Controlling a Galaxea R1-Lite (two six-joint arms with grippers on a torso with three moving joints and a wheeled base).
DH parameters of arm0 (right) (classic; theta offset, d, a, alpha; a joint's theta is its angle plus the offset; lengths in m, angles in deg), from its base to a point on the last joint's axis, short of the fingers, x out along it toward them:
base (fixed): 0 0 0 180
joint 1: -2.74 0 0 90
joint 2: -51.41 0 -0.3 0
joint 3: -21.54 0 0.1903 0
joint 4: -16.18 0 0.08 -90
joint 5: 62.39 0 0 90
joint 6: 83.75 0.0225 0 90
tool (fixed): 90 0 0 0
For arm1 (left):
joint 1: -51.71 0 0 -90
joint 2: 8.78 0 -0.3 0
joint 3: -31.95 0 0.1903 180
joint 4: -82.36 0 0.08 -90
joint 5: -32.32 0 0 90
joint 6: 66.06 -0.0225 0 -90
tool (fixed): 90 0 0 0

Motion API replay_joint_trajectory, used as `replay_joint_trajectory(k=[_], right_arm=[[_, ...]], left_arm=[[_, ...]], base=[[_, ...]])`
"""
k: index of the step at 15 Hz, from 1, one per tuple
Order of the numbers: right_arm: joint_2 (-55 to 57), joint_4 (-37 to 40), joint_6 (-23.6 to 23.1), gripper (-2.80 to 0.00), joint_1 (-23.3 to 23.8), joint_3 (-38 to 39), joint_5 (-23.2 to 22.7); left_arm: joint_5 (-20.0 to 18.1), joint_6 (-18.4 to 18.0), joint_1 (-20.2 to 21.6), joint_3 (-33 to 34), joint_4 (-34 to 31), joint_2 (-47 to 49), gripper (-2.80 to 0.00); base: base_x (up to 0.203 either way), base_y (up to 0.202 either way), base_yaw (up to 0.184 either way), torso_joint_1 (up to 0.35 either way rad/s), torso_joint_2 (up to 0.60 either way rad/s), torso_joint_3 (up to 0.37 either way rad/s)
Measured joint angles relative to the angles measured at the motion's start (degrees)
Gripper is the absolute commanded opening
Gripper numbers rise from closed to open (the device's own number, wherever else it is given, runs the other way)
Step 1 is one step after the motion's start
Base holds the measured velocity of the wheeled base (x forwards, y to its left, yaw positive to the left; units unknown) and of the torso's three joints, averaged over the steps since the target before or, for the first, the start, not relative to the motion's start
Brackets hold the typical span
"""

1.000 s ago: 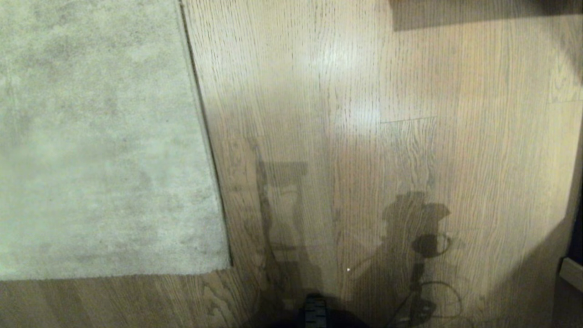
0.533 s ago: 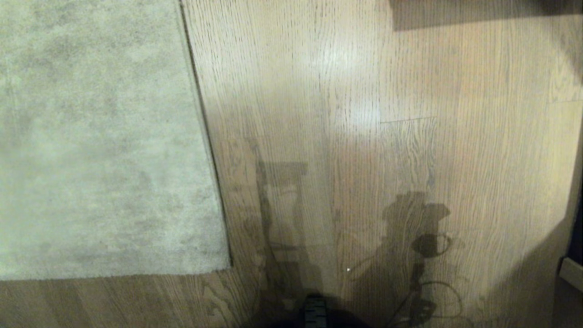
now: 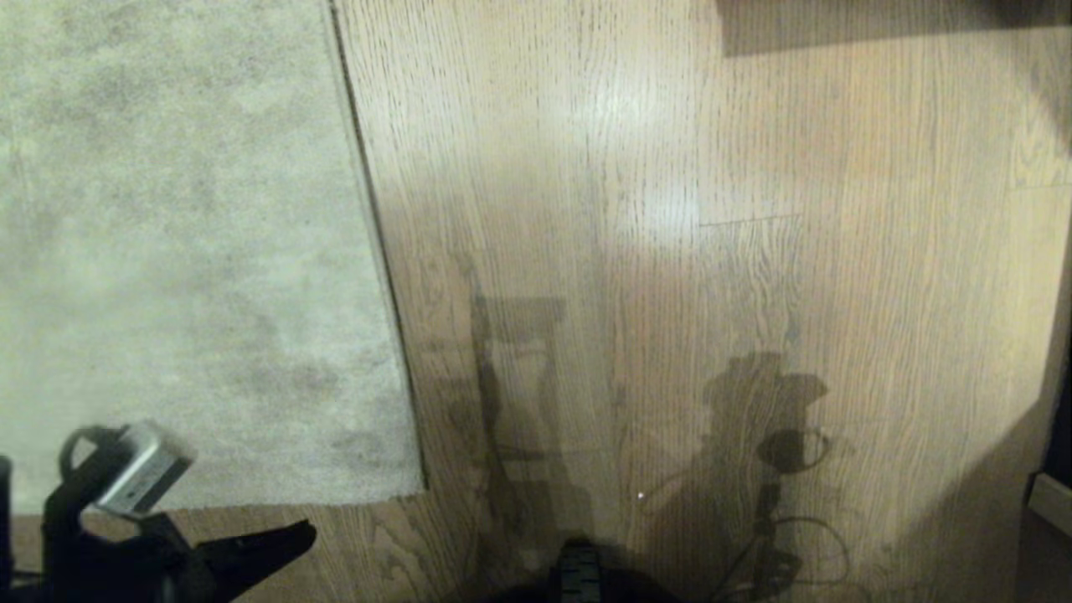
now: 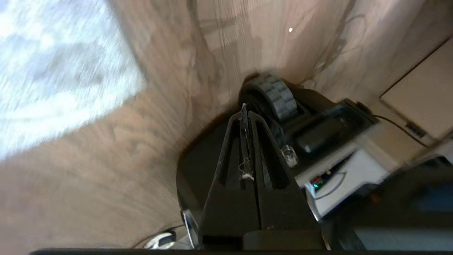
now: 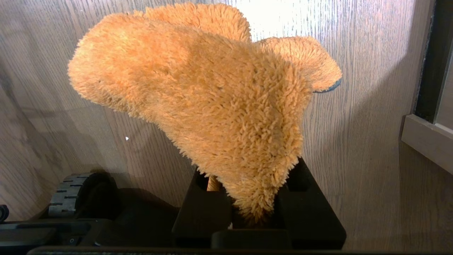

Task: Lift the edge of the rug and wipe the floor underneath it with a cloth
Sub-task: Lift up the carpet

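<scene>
The pale grey-beige rug [image 3: 184, 251] lies flat at the left of the head view. Its rug edge [image 3: 381, 251] runs down to a near corner on the wood-plank floor [image 3: 670, 251]. My left gripper [image 3: 301, 533] is low at the bottom left, just in front of the rug's near hem. Its black fingers are shut with nothing between them, as the left wrist view also shows for the left gripper [image 4: 244, 108]. The rug [image 4: 53, 71] shows blurred there. My right gripper [image 5: 249, 198] is shut on the orange fuzzy cloth [image 5: 212, 95], above bare floor [image 5: 354, 159]. It is outside the head view.
The robot's base wheel [image 3: 579, 574] sits at the bottom centre, seen also as a grey treaded wheel [image 4: 279, 95]. A dark furniture piece [image 3: 879, 21] is at the top right. A pale skirting or frame [image 3: 1051, 502] stands at the right edge.
My left arm has swung into the head view at the bottom left, where it was absent before. Rug, floor and camera have not shifted.
</scene>
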Motion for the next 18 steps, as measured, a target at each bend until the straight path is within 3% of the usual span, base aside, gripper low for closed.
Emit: replay_joint_trajectory(k=[2, 4, 7, 8, 13, 18], right_arm=[[0.00, 0.00, 0.00, -2.80, 0.00, 0.00, -0.02], [0.00, 0.00, 0.00, -2.80, 0.00, 0.00, -0.02], [0.00, 0.00, 0.02, -2.80, 0.00, 0.00, 0.00], [0.00, 0.00, 0.01, -2.80, 0.00, 0.00, -0.02], [0.00, 0.00, 0.00, -2.80, 0.00, 0.00, -0.02], [0.00, 0.01, -0.01, -2.80, 0.00, 0.00, -0.02]], left_arm=[[4.30, 2.01, -5.23, -2.32, 5.41, 8.71, -2.80], [11.23, 6.75, -11.70, -7.46, 8.76, 17.03, -2.80], [19.00, 11.92, -16.86, -13.54, 10.16, 26.24, -2.80], [19.93, 12.19, -17.60, -14.65, 10.28, 28.55, 0.00], [29.97, 12.02, -18.34, -18.22, 7.85, 35.52, 0.00], [43.85, 10.87, -17.27, -23.35, -5.52, 37.41, 0.00]], base=[[0.000, 0.000, 0.000, 0.000, 0.00, 0.000], [0.000, 0.000, 0.000, 0.000, 0.00, 0.000], [0.000, 0.000, 0.000, 0.000, 0.00, 0.000], [0.000, 0.000, 0.000, 0.000, 0.00, 0.000], [0.000, 0.000, 0.000, 0.000, 0.00, 0.000], [0.000, 0.000, 0.000, 0.000, 0.00, 0.000]])
